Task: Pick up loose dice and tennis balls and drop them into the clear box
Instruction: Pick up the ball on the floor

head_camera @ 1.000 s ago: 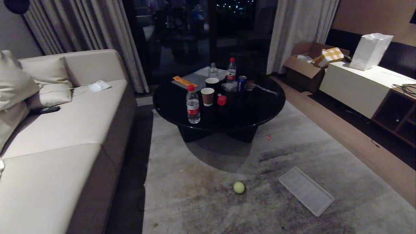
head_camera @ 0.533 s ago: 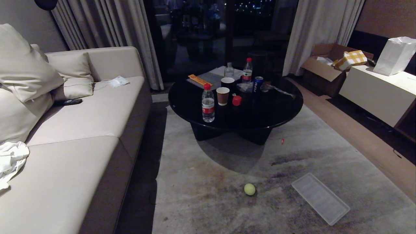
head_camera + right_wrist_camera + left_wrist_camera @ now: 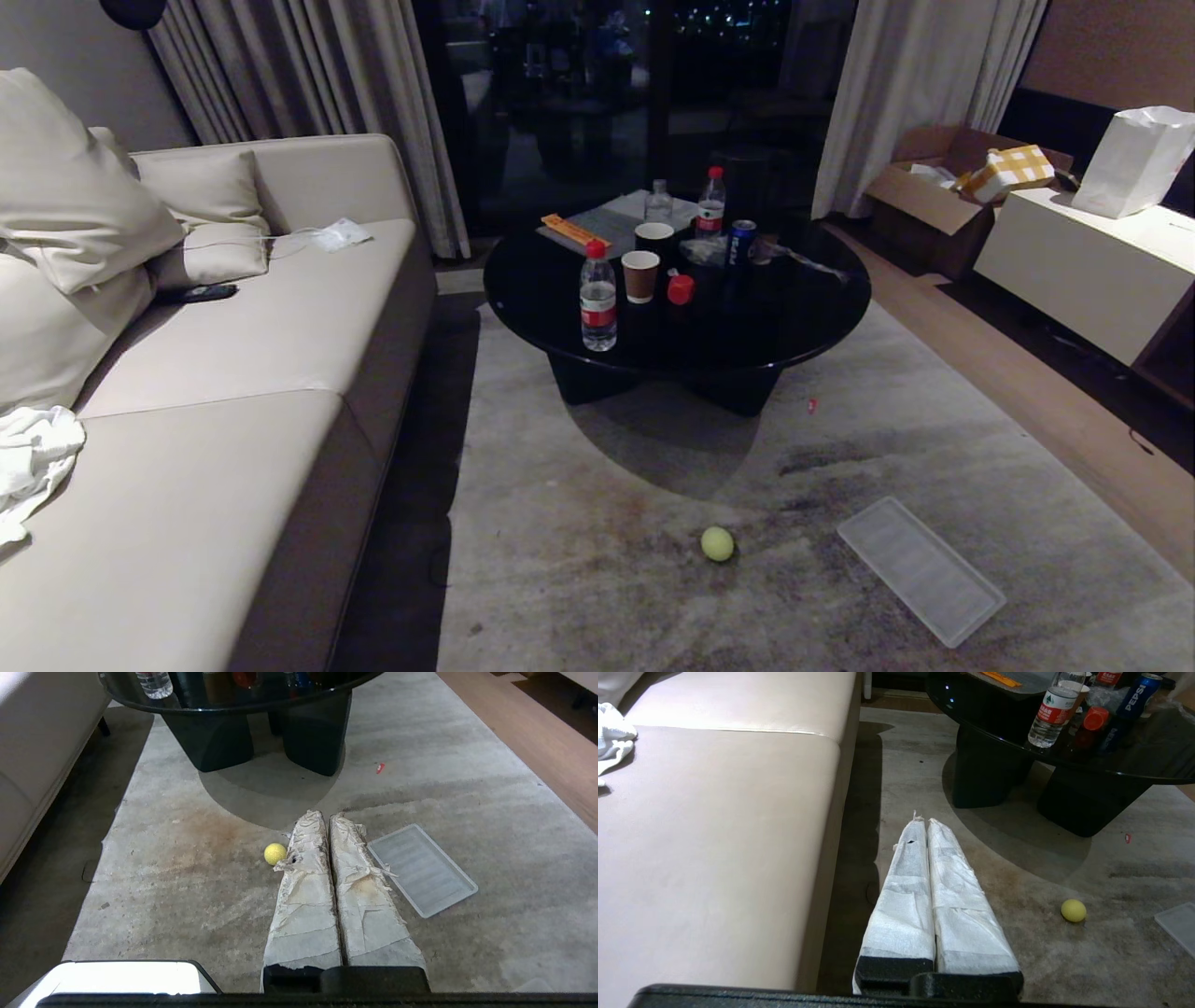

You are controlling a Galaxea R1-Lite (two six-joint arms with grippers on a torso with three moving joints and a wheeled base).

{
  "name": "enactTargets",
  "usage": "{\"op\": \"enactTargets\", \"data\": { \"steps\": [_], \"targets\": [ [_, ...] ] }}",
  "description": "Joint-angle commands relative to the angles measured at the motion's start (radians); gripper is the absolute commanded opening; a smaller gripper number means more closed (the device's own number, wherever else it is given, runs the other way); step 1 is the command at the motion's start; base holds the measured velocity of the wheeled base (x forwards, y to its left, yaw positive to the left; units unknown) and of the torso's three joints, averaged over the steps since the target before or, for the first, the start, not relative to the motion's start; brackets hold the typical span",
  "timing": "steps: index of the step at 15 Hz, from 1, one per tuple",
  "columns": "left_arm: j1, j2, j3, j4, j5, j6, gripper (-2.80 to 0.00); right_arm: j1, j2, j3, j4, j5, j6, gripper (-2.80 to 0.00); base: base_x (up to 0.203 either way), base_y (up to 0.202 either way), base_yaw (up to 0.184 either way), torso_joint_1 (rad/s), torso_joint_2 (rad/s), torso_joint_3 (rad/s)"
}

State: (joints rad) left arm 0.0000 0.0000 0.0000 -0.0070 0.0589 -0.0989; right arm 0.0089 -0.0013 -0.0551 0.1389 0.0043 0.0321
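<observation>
Both pincers [image 3: 926, 822] [image 3: 325, 815] pressed closed above carpet [image 3: 597, 569]

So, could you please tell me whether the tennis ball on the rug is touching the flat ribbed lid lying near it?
Apart. The head view shows the tennis ball and the ribbed lid separated by a clear stretch of bare rug.

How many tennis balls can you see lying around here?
1. The tennis ball lies on the rug in front of the round black table, beside the flat clear lid. Others may be hidden out of view.
</observation>
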Motion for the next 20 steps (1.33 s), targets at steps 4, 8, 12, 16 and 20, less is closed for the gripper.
{"op": "enactTargets", "data": {
  "steps": [4, 8, 12, 16, 20],
  "targets": [
    [0.000, 0.002, 0.002, -0.001, 0.002, -0.002, -2.80, 0.000, 0.001, 0.000, 0.001, 0.000, 0.002, -2.80, 0.108, 0.000, 0.000, 0.002, 0.00, 0.002],
    [0.000, 0.002, 0.002, 0.002, 0.001, -0.002, -2.80, 0.000, 0.001, 0.000, 0.001, 0.000, 0.002, -2.80, 0.151, 0.000, -0.001, 0.002, 0.00, 0.002],
    [0.000, 0.002, 0.002, 0.001, 0.002, -0.010, -2.80, 0.000, 0.001, 0.000, 0.001, 0.000, 0.003, -2.80, 0.000, 0.000, 0.000, 0.000, 0.00, 0.000],
    [0.000, 0.002, 0.002, 0.002, 0.001, -0.006, -2.80, 0.000, 0.001, 0.000, 0.001, 0.000, 0.003, -2.80, 0.000, 0.000, 0.000, 0.001, 0.00, -0.062],
    [0.000, 0.002, 0.002, 0.002, 0.002, -0.007, -2.80, 0.000, 0.001, 0.000, 0.001, 0.000, 0.003, -2.80, 0.000, 0.000, 0.000, 0.001, 0.00, -0.190]
  ]
}}
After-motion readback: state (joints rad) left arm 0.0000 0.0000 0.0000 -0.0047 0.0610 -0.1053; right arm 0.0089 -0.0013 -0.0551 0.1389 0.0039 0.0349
